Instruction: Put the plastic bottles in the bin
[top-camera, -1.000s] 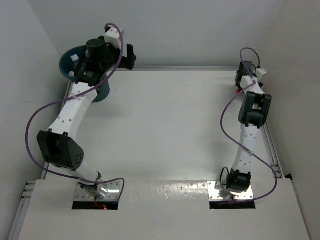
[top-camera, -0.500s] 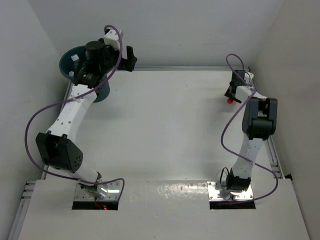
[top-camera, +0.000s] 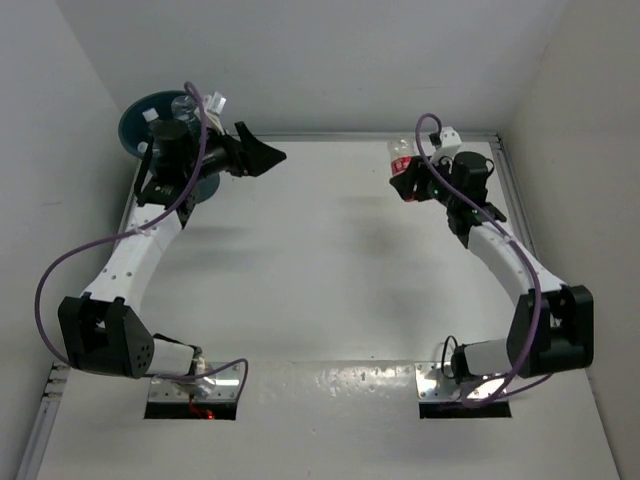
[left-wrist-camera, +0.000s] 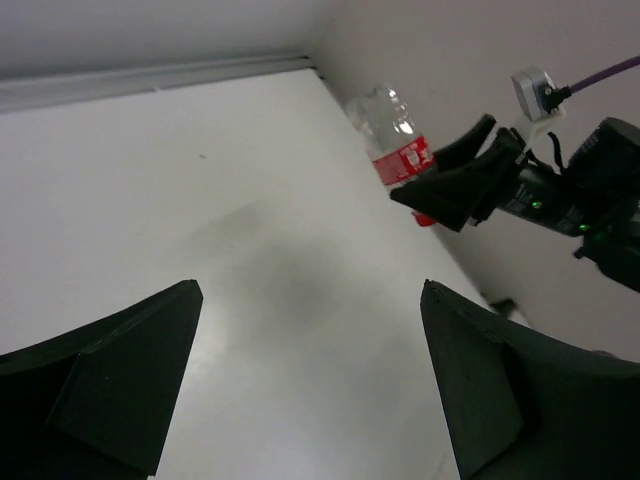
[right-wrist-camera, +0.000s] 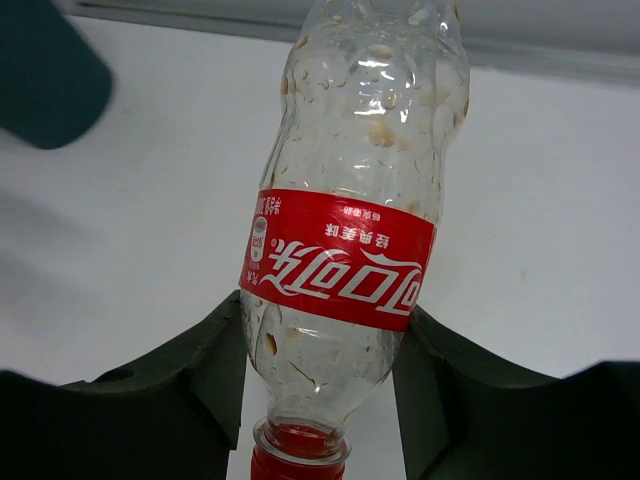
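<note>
Top view: right gripper (top-camera: 412, 180) was clamped on red-label bottle (top-camera: 400, 152) at far right of table (top-camera: 320, 260), well apart from bin (top-camera: 135, 115); left gripper (top-camera: 262, 156) beside bin.
Left wrist view: its fingers (left-wrist-camera: 110, 390) gaped wide, empty.
Right wrist view alone showed the grip near the neck: cap (right-wrist-camera: 295, 458) toward camera, base pointing away.

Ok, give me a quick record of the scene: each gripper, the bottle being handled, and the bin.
left gripper: open, empty, next to the bin
right gripper: shut on the red-labelled bottle, fingers either side near its neck
red-labelled bottle: clear plastic, red cap, cap end toward the right wrist
bin: dark teal, far left corner, partly hidden by the left arm
table: white
task status: this bottle is on the far right side, not yet in the bin
</note>
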